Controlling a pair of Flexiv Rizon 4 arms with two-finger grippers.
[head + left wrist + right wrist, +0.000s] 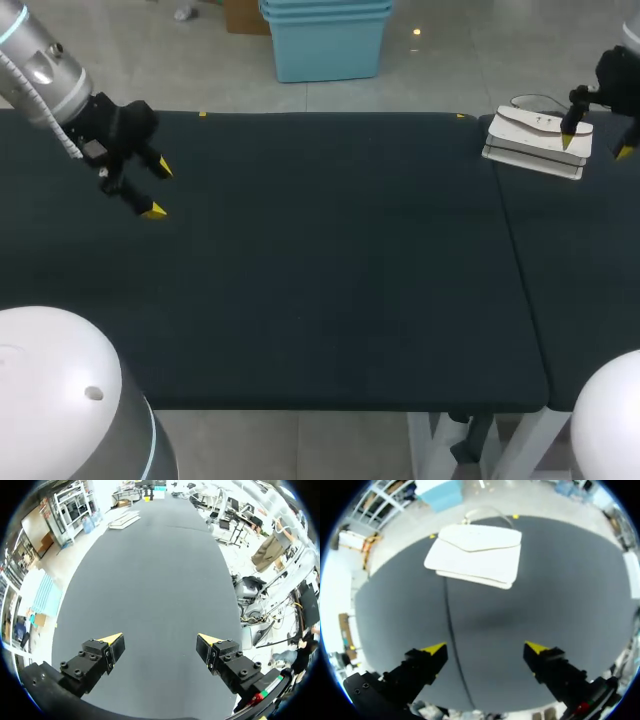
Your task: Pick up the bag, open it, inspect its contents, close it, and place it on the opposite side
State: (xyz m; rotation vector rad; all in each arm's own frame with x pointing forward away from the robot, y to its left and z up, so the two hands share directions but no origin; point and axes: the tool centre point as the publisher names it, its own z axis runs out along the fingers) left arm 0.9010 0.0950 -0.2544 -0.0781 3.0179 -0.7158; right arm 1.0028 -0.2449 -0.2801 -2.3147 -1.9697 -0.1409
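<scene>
Item: white bag (535, 140), flap closed, flat on the dark surface (320, 280) at upper right, ungrasped; right claw (596, 146) over its right edge, fingers apart, likely for pickup; left claw (158, 190) upper left, likewise apart.

Dark table (320, 280), white bag (530, 137) lying flat (flap closed), far right corner

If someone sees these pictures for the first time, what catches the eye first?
The white bag, lying flat at the far right of the dark table, stands out most. The right pincer hangs open near it, and the left pincer hangs open over the table's left end.
</scene>
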